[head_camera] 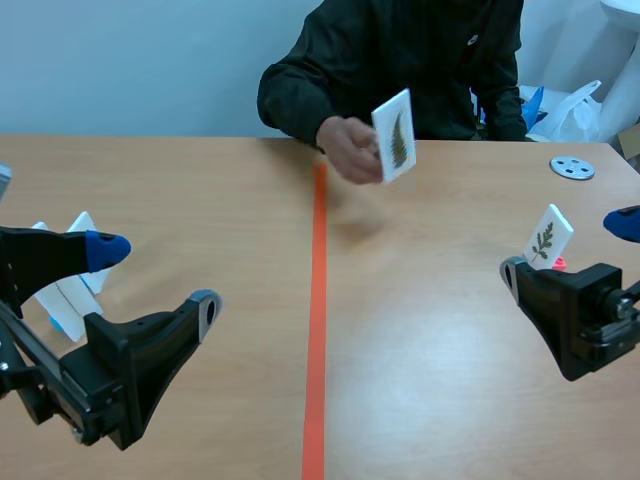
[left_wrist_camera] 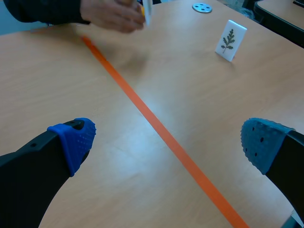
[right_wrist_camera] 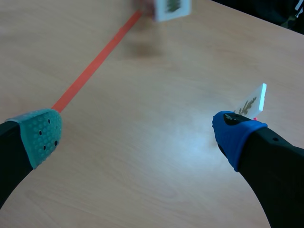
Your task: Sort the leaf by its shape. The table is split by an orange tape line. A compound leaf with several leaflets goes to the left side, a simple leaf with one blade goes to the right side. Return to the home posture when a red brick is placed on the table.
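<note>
Scene view, hand [head_camera: 347, 150] holding leaf card [head_camera: 396, 135], left tool [head_camera: 158, 277] spread, right tool [head_camera: 567, 246] spread

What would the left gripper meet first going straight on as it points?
Nothing close: ahead lies bare table crossed by the orange tape line; farther on, perhaps the person's hand holding a leaf card.

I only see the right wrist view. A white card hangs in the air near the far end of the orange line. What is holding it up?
Observer: A person's hand holds that card, as the scene view shows.
Operator: Is anything on the other side of the line?
Observer: Yes, white cards stand there, beside the left gripper.
Operator: Is that gripper holding one?
Observer: No, it is open and holds nothing.
</note>
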Controlling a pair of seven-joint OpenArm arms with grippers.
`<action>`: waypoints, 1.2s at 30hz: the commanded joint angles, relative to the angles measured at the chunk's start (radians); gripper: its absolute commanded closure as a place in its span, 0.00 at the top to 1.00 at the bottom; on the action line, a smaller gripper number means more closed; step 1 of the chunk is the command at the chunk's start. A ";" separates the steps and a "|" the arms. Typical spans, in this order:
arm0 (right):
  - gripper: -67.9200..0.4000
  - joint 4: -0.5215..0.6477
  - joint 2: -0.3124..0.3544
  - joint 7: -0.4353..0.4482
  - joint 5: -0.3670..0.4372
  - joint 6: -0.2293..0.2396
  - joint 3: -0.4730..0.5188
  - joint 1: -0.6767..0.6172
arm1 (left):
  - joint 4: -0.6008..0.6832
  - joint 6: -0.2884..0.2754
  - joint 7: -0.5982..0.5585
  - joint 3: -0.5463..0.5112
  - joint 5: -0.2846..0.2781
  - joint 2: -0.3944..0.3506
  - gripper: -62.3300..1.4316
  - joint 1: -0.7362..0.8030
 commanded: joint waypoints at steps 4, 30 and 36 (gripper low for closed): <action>1.00 0.000 0.000 0.014 0.011 0.001 0.012 0.011 | 0.005 0.023 0.000 -0.005 -0.010 0.003 1.00 0.002; 1.00 0.000 0.000 0.014 0.011 0.000 0.012 0.011 | 0.005 0.022 0.002 -0.005 -0.010 0.010 1.00 0.002; 1.00 0.000 0.000 0.014 0.010 0.000 0.012 0.011 | 0.005 0.022 0.006 -0.005 -0.009 0.010 1.00 0.002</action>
